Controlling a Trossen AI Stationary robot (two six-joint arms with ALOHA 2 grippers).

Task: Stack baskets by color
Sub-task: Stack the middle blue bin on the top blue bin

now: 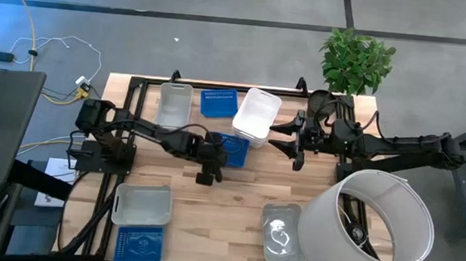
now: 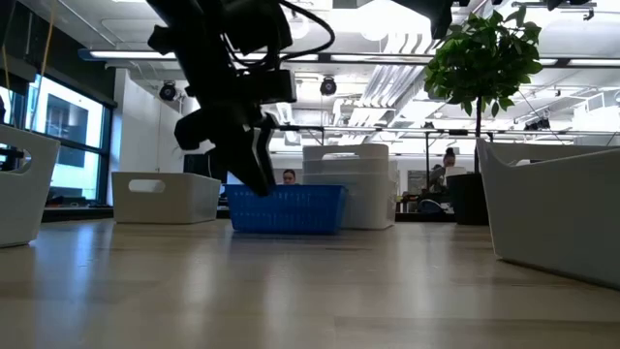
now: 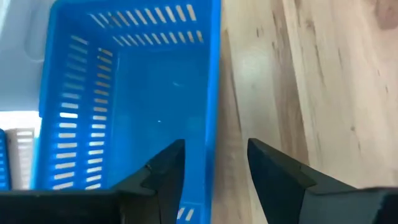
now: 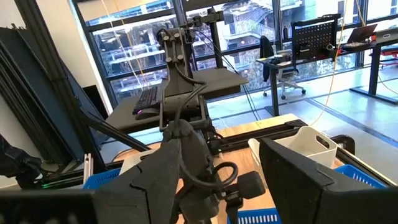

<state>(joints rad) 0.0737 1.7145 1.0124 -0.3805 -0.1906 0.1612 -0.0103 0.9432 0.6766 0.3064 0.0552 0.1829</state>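
Observation:
A blue perforated basket (image 1: 238,150) (image 3: 137,93) rests on its base at mid-table. My left gripper (image 1: 221,152) (image 3: 216,148) (image 2: 260,165) slants down over its left end, open. One finger (image 3: 166,171) stands inside the basket and the other (image 3: 280,177) outside over the wood, on either side of a long side wall (image 3: 214,93), without touching it. A second blue basket (image 1: 218,102), a stack of white baskets (image 1: 257,114) and a pale basket (image 1: 175,105) stand farther back. My right gripper (image 1: 289,143) (image 4: 230,165) waits open, level, above the table at centre right.
Near the front edge stand a grey basket (image 1: 141,204), a blue basket (image 1: 139,244) and a translucent basket (image 1: 283,232). A large white cylinder (image 1: 368,229) fills the near right corner. A potted plant (image 1: 355,61) stands at the far right.

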